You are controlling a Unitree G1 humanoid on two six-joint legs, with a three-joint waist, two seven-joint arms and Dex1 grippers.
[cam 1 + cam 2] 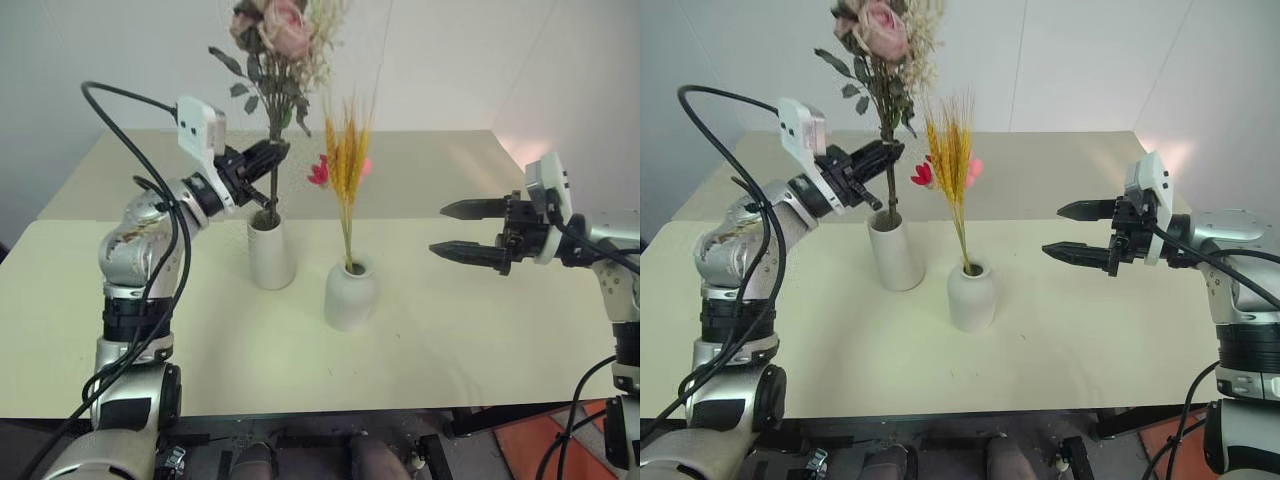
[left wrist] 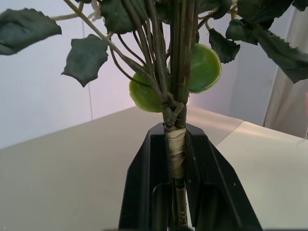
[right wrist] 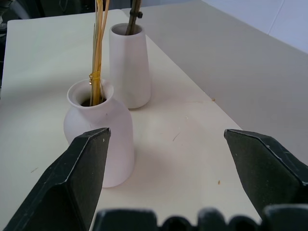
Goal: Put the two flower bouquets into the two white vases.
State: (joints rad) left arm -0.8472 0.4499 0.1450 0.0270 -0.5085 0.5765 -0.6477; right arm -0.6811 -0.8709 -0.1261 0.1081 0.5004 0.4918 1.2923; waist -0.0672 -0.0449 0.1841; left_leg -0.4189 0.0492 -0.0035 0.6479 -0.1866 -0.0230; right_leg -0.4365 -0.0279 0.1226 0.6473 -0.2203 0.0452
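The rose bouquet (image 1: 279, 40) of pale pink blooms and dark leaves stands upright with its stems reaching into the mouth of the taller white vase (image 1: 271, 252). My left gripper (image 1: 262, 160) is shut on those stems (image 2: 176, 144) just above the vase. The wheat bouquet (image 1: 346, 160), yellow stalks with small pink-red blooms, stands in the shorter rounded vase (image 1: 350, 293) to the right of it. My right gripper (image 1: 466, 230) hovers open over the table, right of the rounded vase (image 3: 98, 137), pointing toward it with nothing between its fingers.
Both vases stand near the middle of a cream table (image 1: 420, 350), whose front edge runs just before me. A second table surface (image 1: 430, 160) lies behind, against a white wall. Orange floor (image 1: 530, 445) shows at the bottom right.
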